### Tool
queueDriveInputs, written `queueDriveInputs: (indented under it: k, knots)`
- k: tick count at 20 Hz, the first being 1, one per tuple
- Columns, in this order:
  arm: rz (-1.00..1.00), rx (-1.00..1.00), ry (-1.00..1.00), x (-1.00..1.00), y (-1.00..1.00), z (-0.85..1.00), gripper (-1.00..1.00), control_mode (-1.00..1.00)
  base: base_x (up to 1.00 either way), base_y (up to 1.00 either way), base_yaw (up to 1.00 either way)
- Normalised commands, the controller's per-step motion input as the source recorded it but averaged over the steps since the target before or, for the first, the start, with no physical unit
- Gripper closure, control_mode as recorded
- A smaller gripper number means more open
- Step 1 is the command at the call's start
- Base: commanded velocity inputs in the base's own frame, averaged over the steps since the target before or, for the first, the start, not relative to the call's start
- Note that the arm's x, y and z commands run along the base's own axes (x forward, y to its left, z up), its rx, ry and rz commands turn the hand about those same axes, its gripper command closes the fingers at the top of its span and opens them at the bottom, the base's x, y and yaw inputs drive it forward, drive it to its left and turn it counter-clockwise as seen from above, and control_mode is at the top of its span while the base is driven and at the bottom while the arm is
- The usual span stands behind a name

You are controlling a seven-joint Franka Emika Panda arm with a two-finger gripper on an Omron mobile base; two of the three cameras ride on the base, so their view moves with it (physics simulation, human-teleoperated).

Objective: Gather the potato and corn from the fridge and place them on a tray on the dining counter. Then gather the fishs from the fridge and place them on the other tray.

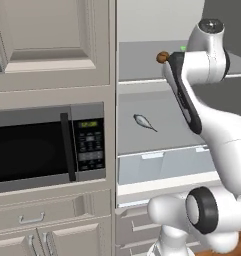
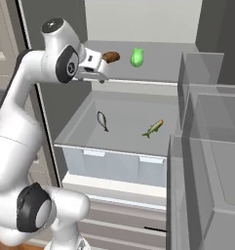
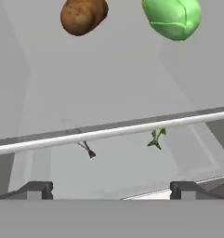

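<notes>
So I've got the rig parked in front of the open fridge (image 2: 138, 19) and honestly we're right at the start of this job, nothing is collected as far as I can see. Nearest to me is the gripper (image 2: 105, 68), hanging at the front lip of the upper shelf (image 2: 163, 63) with its fingers (image 3: 39, 189) spread wide and nothing between them. Just past the fingers is the potato (image 2: 111, 57), sitting on that upper shelf near its front left, close to the gripper but not touched as far as I can tell. Right beside it, a bit further to the right on the same shelf, is the corn (image 2: 137, 57), bright green and also untouched. Down below, on the lower shelf (image 2: 128, 141) behind the white rail in the hand view, both fish are lying there: a grey fish (image 2: 103, 120) toward the left and a greenish fish (image 2: 153, 128) toward the right, well apart from each other. My read is I'm lined up for the first pick, the potato, since it's the closest thing to the open fingers. That leaves basically everything: grab potato, grab corn, haul them to one tray on the dining tabletop, then come back for both fish and put them on the other tray.
</notes>
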Motion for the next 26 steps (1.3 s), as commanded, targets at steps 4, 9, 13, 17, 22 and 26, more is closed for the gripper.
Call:
queueDriveInputs:
  k: [4, 9, 13, 17, 22, 26]
  knots:
    - [-0.02, 0.0, -0.22, 0.59, 0.19, 0.66, -1.0, -1.0, 0.0, 0.0, 0.0]
    - [-0.02, -0.01, -0.13, 0.62, 0.07, 0.3, -1.0, -1.0, 0.0, 0.0, 0.0]
    - [-0.06, 0.02, 0.07, 0.66, -0.16, 0.23, -1.0, -1.0, 0.0, 0.0, 0.0]
    - [0.0, 0.0, -0.01, 0.58, 0.0, -0.09, -1.0, -1.0, 0.0, 0.0, 0.0]
    - [0.0, 0.0, 0.0, 0.67, 0.0, -0.12, -1.0, -1.0, 0.0, 0.0, 0.0]
    - [-0.04, 0.0, 0.04, 0.8, 0.0, -0.11, -1.0, -1.0, 0.0, 0.0, 0.0]
